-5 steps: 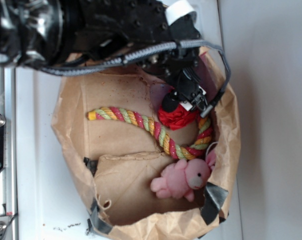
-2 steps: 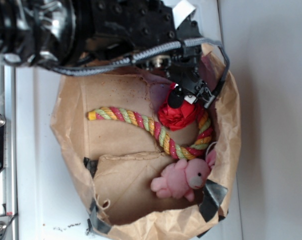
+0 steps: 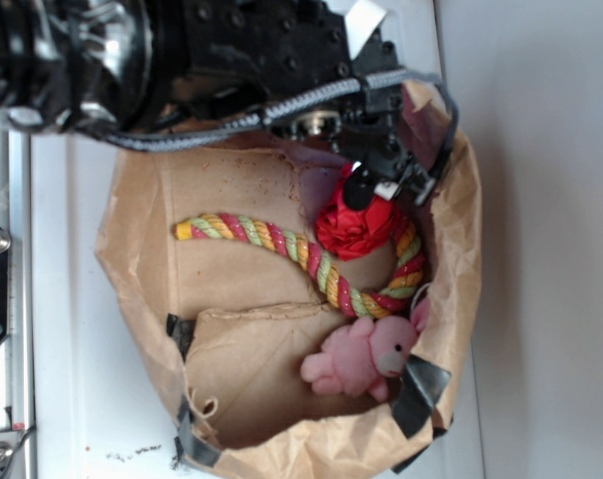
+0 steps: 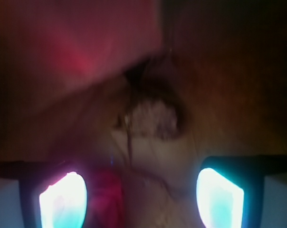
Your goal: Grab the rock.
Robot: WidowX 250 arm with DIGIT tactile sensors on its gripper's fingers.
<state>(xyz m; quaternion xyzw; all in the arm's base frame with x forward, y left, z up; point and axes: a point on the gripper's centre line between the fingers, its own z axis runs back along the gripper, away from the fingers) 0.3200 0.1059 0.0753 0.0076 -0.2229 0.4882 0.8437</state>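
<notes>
In the last second the gripper [image 3: 373,190] had slid off the red ball [image 3: 353,228] toward the paper bag's [image 3: 461,299] corner, jaws spread wide and empty, the rock [image 4: 150,118] lying just ahead, ungrasped.

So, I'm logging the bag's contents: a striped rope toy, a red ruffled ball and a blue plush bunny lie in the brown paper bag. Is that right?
Not quite: the plush bunny is pink, not blue, as the exterior view shows. The rest holds: the striped rope toy and the red ruffled ball do lie in the brown paper bag with it.
</notes>
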